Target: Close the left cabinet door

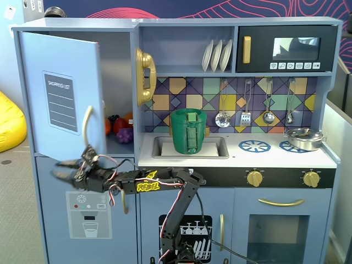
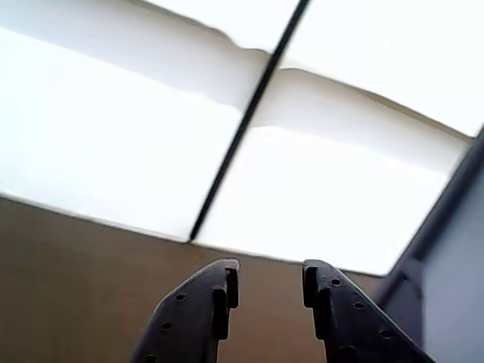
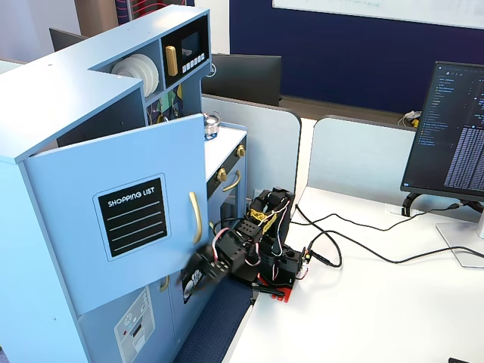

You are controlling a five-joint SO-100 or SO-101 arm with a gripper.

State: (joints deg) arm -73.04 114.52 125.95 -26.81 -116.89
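The left cabinet door (image 1: 60, 93) is light blue with a black "SHOPPING LIST" panel and a curved pale gold handle (image 1: 86, 124). It stands partly open, swung out from the toy kitchen; it also shows in the other fixed view (image 3: 128, 219). My black gripper (image 1: 58, 169) reaches left on a stretched arm, just below the door's lower edge and under the handle. It looks blurred in the other fixed view (image 3: 193, 274). In the wrist view the gripper (image 2: 271, 274) is open and empty, pointing roughly level toward bright white panels; the door's face is not seen there.
Toy fruit (image 1: 118, 129) lies inside the open compartment. The lower door with the dispenser graphic (image 1: 91, 212) is shut beneath it. A gold phone (image 1: 145, 77) hangs beside the opening, and a green basket (image 1: 190, 131) sits in the sink. A monitor (image 3: 454, 128) and cables (image 3: 355, 242) are on the desk.
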